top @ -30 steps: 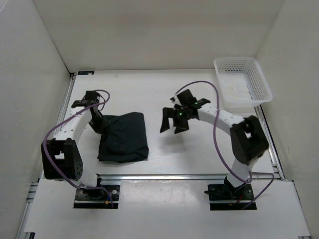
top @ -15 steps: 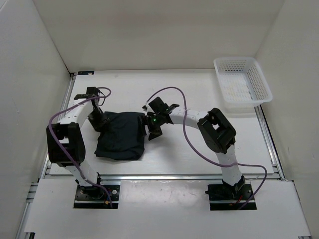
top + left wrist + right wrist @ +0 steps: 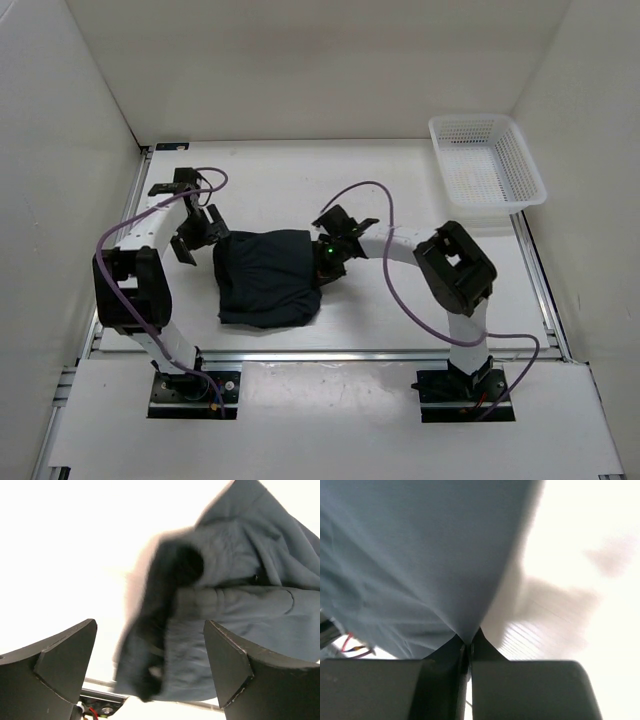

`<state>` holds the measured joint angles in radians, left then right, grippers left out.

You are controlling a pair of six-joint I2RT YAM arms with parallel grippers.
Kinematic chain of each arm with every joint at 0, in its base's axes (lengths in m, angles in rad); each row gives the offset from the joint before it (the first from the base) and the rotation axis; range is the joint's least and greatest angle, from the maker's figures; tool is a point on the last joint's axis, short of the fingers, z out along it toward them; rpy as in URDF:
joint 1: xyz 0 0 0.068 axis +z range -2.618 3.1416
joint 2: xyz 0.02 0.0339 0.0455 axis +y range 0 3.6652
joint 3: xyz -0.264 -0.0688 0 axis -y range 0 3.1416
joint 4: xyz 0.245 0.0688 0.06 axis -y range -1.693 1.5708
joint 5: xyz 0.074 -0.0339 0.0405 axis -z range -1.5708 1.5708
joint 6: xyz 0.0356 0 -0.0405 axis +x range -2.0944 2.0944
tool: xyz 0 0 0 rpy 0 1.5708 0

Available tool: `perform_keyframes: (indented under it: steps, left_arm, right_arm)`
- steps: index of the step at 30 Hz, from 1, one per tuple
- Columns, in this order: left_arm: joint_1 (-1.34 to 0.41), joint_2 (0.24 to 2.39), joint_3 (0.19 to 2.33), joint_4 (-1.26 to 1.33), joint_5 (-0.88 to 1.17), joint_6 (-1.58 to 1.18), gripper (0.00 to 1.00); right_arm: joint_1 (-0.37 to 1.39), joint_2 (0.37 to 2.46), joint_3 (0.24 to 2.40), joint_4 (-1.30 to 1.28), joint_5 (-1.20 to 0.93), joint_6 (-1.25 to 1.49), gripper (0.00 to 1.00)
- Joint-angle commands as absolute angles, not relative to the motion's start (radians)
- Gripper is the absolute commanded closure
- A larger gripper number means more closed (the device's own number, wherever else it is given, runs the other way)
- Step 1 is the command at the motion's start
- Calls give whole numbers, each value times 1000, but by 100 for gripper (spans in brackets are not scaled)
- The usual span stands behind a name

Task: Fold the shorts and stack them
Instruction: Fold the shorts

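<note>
The dark navy shorts lie as a folded bundle on the white table, left of the middle. My left gripper stands open just off their upper left corner, touching nothing. In the left wrist view its two fingers are spread wide, and the blurred shorts lie beyond them. My right gripper is at the bundle's right edge. In the right wrist view it is shut on a pinch of the shorts, whose cloth rises in a tent from the tips.
A white mesh basket stands at the back right corner. A metal rail runs along the near edge of the table, and white walls close in the left, back and right sides.
My left gripper has opened and let go of the shorts. My right arm has swung left to the bundle's right edge and shut on it. The shorts have shifted to the right.
</note>
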<state>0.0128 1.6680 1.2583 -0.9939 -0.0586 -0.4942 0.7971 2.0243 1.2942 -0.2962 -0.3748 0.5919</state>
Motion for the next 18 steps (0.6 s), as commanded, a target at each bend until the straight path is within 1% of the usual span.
perform_keyframes:
  steps: [1,3,4,5,6,7,8,10,15,18]
  left_arm:
    - [-35,1606,1295,-1006,-6,-436,0]
    - [-67,1606,1295,-1006,20,-423,0]
    - [-78,1606,1295,-1006,20,-423,0]
    - [-98,1606,1307,-1006,29,-423,0]
    - [-98,1606,1319,-1006,29,-423,0]
    - [-112,1606,1319,-1006,38,-432,0]
    - [-112,1606,1334,-1006,38,-433,0]
    - [-123,1595,1362,-1017,51,-433,0]
    - [-132,1534,1391,-1039,6,-433,0]
    - [-132,1474,1391,-1051,-66,-471,0]
  right_arm:
    - [715,1895,1204,-371,-241,539,100]
    - [663,1853,1160,-383,-203,512,100]
    - [635,1821,1160,-412,-187,503,96]
    - [626,1809,1160,-425,-172,482,80]
    - [626,1796,1160,-442,-172,466,57]
    - [614,1763,1179,-458,-126,457,18]
    - [614,1744,1180,-494,-103,439,10]
    - [604,1677,1207,-529,-63,425,0]
    - [546,1499,1220,-618,50,416,0]
    - [477,1291,1190,-661,179,426,0]
